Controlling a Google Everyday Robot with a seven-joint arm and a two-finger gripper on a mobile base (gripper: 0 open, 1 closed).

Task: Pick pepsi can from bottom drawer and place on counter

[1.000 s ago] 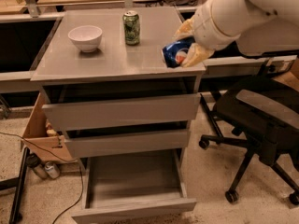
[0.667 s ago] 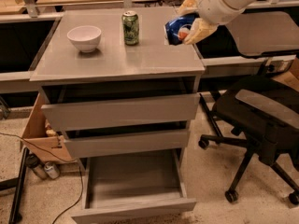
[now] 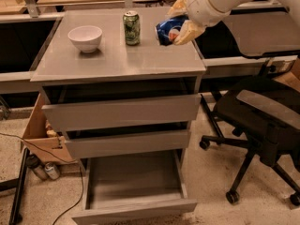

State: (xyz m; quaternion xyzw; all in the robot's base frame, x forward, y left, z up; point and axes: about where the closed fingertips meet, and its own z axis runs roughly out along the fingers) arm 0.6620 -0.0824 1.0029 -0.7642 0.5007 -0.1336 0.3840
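Claw position: the claw [image 3: 177,26] hangs over the right rear part of the counter [image 3: 117,60], reaching in from the upper right.
Claw state: clenched on the pepsi can [image 3: 166,30], with one finger above it and one below.
Pepsi can: held tilted on its side with the emblem facing the camera. It appears to be clear of the counter surface.
Change noted: a second ago the can was lower, at the counter's right front edge. It then rose, and has now shifted left and inward, to just beside the green can [image 3: 131,28].
Bottom drawer: the bottom drawer [image 3: 133,177] stands pulled out, with its grey floor bare and no can inside.
Upper drawers: the top drawer [image 3: 122,111] and middle drawer [image 3: 126,142] are each partly out.
Other items on counter: a white bowl [image 3: 85,37] at left rear, well apart from the claw.
Surroundings: an office chair [image 3: 262,111] at right and a cardboard box [image 3: 40,130] at left, on the floor.
Task standing: in my judgement the pick is done and the carry nearly done. What remains is lowering, releasing and withdrawing.
Risk: the can is held sideways, so it may roll once let go. The green can close by leaves little room on that side.
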